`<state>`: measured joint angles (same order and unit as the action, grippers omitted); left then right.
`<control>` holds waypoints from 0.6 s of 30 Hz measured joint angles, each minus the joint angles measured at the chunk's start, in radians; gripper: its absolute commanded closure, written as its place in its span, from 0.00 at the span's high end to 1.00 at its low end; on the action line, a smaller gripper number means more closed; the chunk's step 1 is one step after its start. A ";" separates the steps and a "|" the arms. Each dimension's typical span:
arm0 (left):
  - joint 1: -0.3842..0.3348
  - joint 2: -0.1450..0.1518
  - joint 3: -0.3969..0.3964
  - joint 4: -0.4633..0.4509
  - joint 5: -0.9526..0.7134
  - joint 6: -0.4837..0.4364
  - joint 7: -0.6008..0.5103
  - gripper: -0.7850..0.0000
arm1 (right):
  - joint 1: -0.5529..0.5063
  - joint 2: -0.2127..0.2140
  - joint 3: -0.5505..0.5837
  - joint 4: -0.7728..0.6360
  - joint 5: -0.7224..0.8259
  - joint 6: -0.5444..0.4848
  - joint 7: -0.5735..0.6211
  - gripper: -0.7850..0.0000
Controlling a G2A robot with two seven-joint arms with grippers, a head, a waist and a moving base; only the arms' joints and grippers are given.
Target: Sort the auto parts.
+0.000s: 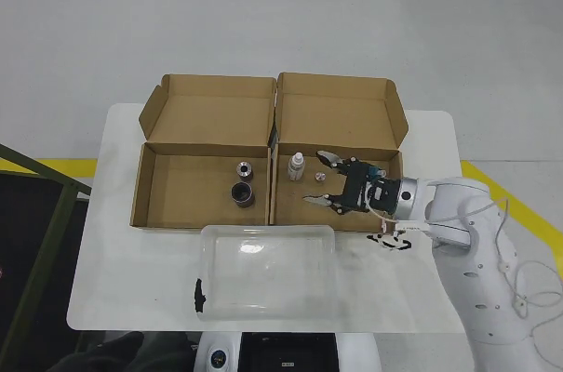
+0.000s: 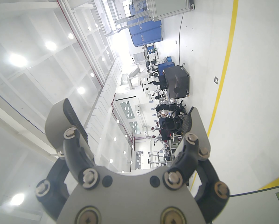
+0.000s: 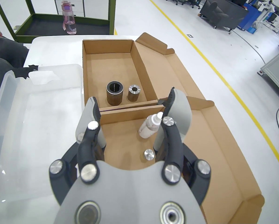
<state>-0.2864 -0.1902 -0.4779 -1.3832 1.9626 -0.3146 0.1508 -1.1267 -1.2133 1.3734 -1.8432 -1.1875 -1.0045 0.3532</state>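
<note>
Right pincer [image 1: 318, 176]: spread open, empty, above right cardboard box [image 1: 295, 206]. In that box: white bottle [image 1: 297, 166], silver disc [image 1: 320, 173]. Left box [image 1: 183, 191]: dark cylinder [image 1: 242, 193], smaller steel cylinder [image 1: 243, 170]. Left pincer [image 2: 129, 106]: spread open, empty.

On the white table [image 1: 104, 279] two cardboard boxes sit side by side, lids folded back. The left box [image 1: 183, 195] holds a dark metal bushing [image 1: 242, 193] and, just beyond it, a smaller steel sleeve [image 1: 243, 170]. The right box [image 1: 355, 121] holds a small white bottle [image 1: 297, 166] and a small metal disc [image 1: 320, 173]. The right gripper [image 1: 315, 177] hangs over that box, fingers spread wide. A clear plastic bin [image 1: 267, 227] lies in front of the boxes.
</note>
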 measured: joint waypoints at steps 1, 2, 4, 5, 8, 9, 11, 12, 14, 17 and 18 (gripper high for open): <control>0.000 0.000 0.000 0.000 0.000 0.000 0.000 1.00 | -0.020 0.003 0.016 -0.002 -0.007 0.001 -0.019 0.70; 0.000 0.000 0.000 0.000 0.000 0.000 0.000 1.00 | -0.041 0.006 0.031 -0.002 -0.016 0.003 -0.037 0.69; 0.000 0.000 0.000 0.000 0.000 0.000 0.000 1.00 | -0.090 0.012 0.065 0.002 -0.034 0.015 -0.079 0.69; 0.000 0.000 0.000 0.000 0.000 0.000 0.000 1.00 | -0.111 0.014 0.079 0.004 -0.042 0.020 -0.098 0.69; 0.000 0.000 0.000 0.000 0.000 0.000 0.000 1.00 | -0.174 0.021 0.123 0.005 -0.071 0.035 -0.168 0.69; 0.000 0.000 0.000 0.000 0.000 0.000 0.000 1.00 | -0.197 0.024 0.140 0.002 -0.083 0.042 -0.196 0.69; 0.000 0.000 0.000 0.000 0.000 0.000 0.000 1.00 | -0.229 0.027 0.164 -0.001 -0.102 0.058 -0.238 0.72; 0.000 0.000 0.000 0.000 0.000 0.000 0.000 1.00 | -0.250 0.029 0.181 -0.003 -0.116 0.072 -0.266 0.73; 0.000 0.000 0.000 0.000 0.000 0.000 0.000 1.00 | -0.280 0.032 0.204 -0.006 -0.132 0.095 -0.305 0.73; 0.000 0.000 0.000 0.000 0.000 0.000 0.000 1.00 | -0.327 0.036 0.238 -0.011 -0.154 0.134 -0.364 0.73; 0.000 0.000 0.000 0.000 0.000 0.000 0.000 1.00 | -0.344 0.037 0.250 -0.012 -0.160 0.150 -0.384 0.73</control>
<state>-0.2864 -0.1902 -0.4779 -1.3832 1.9626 -0.3146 0.1508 -1.4707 -1.1764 1.6234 -1.8556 -1.3480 -0.8547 -0.0310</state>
